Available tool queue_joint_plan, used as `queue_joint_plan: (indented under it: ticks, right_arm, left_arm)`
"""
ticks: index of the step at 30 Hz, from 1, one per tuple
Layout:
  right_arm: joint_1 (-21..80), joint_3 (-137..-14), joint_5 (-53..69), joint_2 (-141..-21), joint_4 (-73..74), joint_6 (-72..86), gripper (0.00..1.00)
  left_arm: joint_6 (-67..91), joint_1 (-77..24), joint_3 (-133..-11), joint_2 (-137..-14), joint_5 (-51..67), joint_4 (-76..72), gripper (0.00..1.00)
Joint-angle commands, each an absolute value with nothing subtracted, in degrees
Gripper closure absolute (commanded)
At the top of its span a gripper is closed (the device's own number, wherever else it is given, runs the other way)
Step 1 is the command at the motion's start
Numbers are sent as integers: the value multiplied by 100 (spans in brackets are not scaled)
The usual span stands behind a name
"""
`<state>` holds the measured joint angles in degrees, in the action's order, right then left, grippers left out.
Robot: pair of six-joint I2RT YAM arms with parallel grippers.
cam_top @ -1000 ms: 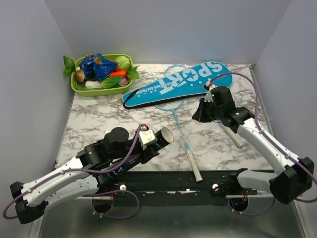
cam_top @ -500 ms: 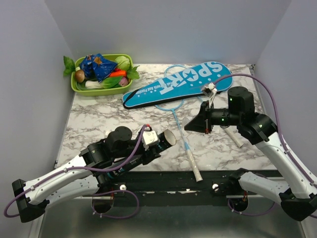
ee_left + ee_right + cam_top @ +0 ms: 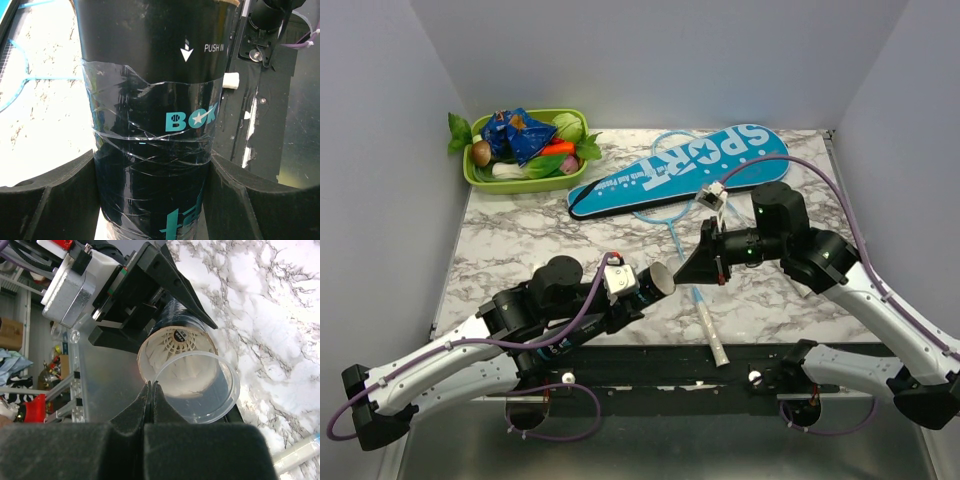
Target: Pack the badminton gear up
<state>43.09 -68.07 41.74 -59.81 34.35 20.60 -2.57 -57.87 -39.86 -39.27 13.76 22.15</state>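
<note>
My left gripper (image 3: 152, 167) grips the dark clear tube (image 3: 150, 115) between both fingers, its open mouth (image 3: 662, 277) turned to the right. Inside the mouth sits a white shuttlecock (image 3: 176, 346). My right gripper (image 3: 151, 385) is shut on the rim of a clear round cap (image 3: 234, 390), which hangs just in front of the mouth, partly overlapping it. In the top view the right gripper (image 3: 688, 272) almost meets the tube. The blue "SPORT" cover (image 3: 680, 170) lies at the back. A light-blue racket (image 3: 682, 262) runs from under it to its white butt (image 3: 712, 335).
A green tray (image 3: 520, 186) of toy vegetables stands at the back left corner. The black rail along the near edge (image 3: 650, 365) lies just below the tube. Grey walls close in both sides.
My right arm has swung left and up, bringing the clear cap from near the cover to the tube's mouth. The left arm with the tube shifted only slightly.
</note>
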Motion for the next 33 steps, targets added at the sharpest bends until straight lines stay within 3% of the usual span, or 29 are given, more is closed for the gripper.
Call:
queue_joint_plan:
  ticks: [1, 33]
  right_arm:
    - [4395, -6891, 4289, -6073, 3234, 2118, 99]
    - [4834, -6733, 4430, -6354, 2646, 2329, 99]
  left_arm:
    - [-167, -5783, -4175, -3867, 1600, 2065, 100]
    - [-176, -5783, -4166, -3797, 1600, 2057, 100]
